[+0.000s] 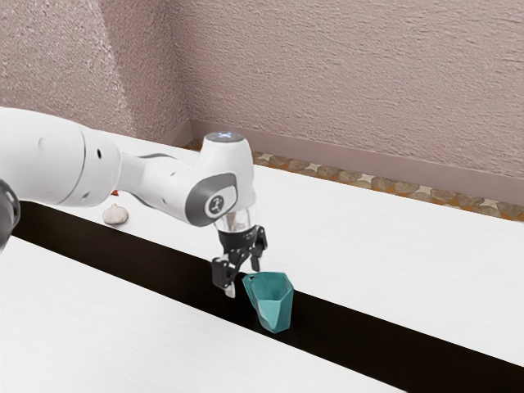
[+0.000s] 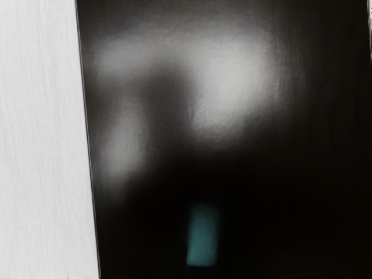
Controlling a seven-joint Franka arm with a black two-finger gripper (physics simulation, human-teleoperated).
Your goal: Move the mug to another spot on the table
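The gripper (image 1: 240, 278) is hanging low with its fingers spread apart, gripping nothing. The teal mug (image 1: 272, 303) is sitting just beside it toward the exterior view's right, its rim close under the nearer finger. I cannot tell whether they are touching. The mug is resting on the black strip (image 1: 393, 340) that is running across the white surface (image 1: 368, 237). A pale garlic bulb (image 1: 115, 214) is lying well apart, behind the arm. Judging from this, the mug is not lifted, so grasping, carrying and setting down are looking still undone.
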